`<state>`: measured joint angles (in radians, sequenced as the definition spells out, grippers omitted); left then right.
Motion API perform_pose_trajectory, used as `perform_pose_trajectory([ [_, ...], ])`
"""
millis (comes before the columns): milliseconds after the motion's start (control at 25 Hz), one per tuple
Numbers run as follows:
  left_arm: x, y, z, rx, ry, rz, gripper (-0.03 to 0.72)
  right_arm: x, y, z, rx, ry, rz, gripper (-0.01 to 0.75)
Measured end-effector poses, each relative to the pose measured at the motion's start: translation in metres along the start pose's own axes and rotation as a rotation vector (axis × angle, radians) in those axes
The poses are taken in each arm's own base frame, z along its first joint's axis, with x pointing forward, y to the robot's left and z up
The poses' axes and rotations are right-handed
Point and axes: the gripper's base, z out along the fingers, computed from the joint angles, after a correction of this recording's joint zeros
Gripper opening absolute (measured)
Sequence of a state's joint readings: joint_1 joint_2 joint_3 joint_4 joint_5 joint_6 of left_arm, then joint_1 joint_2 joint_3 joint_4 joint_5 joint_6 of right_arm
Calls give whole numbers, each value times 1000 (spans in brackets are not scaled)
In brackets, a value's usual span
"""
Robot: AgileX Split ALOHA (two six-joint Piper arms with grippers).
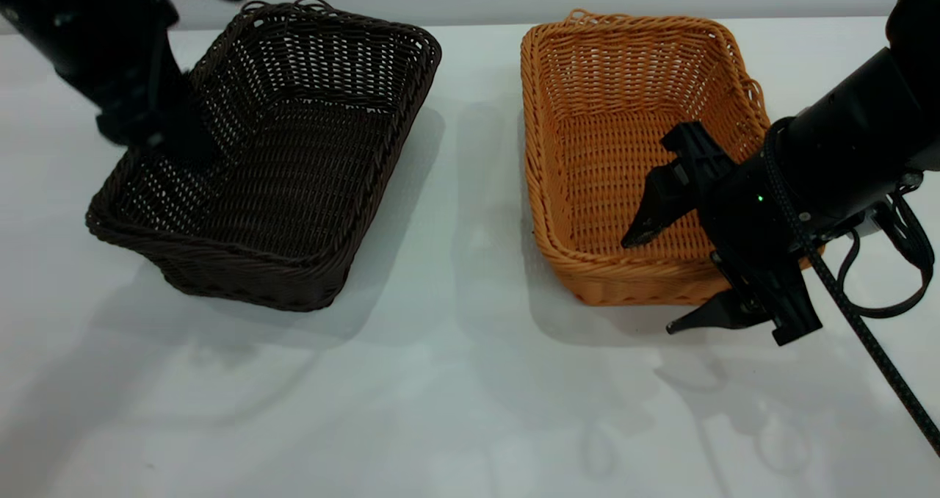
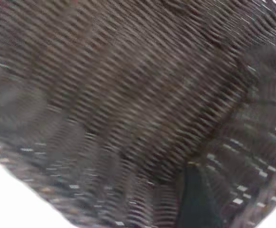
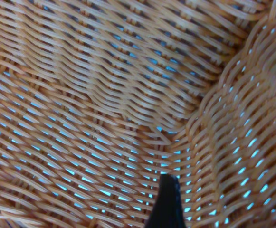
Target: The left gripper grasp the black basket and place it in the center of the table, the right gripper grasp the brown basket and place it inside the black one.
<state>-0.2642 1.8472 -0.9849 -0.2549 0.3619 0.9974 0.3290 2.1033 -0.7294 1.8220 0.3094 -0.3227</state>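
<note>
Baskets number two on the table (image 1: 455,410): the black basket (image 1: 294,153) at left, tilted, and the brown basket (image 1: 624,116) well apart at right. Left gripper (image 1: 158,134) sits at the black rim, fingers indistinct. Right gripper (image 1: 650,281) spreads wide astride the brown basket's near wall.

Black-brown woven basket (image 1: 294,160), orange-tan woven basket (image 1: 609,153)

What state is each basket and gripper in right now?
black basket: tilted, left side raised off the table, empty.
brown basket: flat on the table, empty, right of the black one.
left gripper: at the black basket's left wall.
right gripper: open, one finger inside the brown basket, the other outside its near wall.
</note>
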Motion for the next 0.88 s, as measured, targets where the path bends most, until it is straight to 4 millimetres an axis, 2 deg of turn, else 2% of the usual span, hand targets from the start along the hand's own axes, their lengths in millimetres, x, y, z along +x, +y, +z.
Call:
perform_pose_trajectory([
  [160, 10, 19, -3, -73, -35, -254, 423, 0, 0, 0, 0, 1, 0, 555],
  [360, 39, 51, -8, -162, -72, -576, 423, 0, 0, 0, -1, 2, -8, 555],
  [480, 49, 57, 1, -167, -59, -627, 423, 0, 0, 0, -1, 2, -15, 555],
  [680, 56, 58, 29, -167, -36, -643, 423, 0, 0, 0, -1, 2, -20, 555],
  [880, 59, 63, 48, -212, -58, -671, 423, 0, 0, 0, -1, 2, -23, 555],
])
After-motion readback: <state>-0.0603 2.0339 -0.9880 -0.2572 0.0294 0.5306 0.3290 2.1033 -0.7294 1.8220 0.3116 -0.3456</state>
